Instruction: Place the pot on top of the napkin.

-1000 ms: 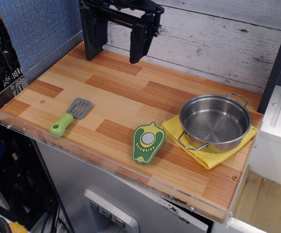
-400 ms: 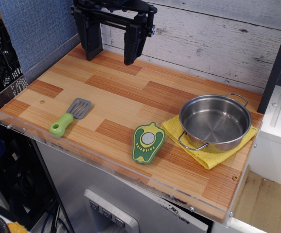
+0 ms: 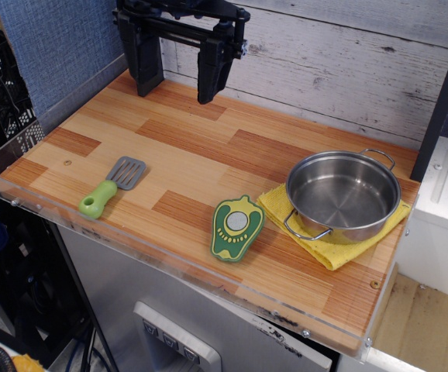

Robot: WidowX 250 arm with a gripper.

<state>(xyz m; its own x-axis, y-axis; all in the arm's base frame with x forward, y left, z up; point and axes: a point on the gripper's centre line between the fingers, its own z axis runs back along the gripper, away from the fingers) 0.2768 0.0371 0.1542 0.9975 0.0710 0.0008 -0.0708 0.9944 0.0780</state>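
Note:
The shiny steel pot (image 3: 343,194) with two wire loop handles stands upright on the yellow napkin (image 3: 334,248) at the right end of the wooden table. The napkin's edges stick out under the pot at the front and left. My black gripper (image 3: 179,83) hangs at the back left of the table, far from the pot. Its two fingers are spread wide apart and hold nothing.
A green pepper-shaped toy (image 3: 236,226) lies just left of the napkin. A grey spatula with a green handle (image 3: 112,185) lies at the front left. A clear plastic rim (image 3: 131,249) runs along the table's front and left edges. A white plank wall stands behind.
My gripper moved a little to the left along the rear of the table, then held still. The pot and napkin have not moved.

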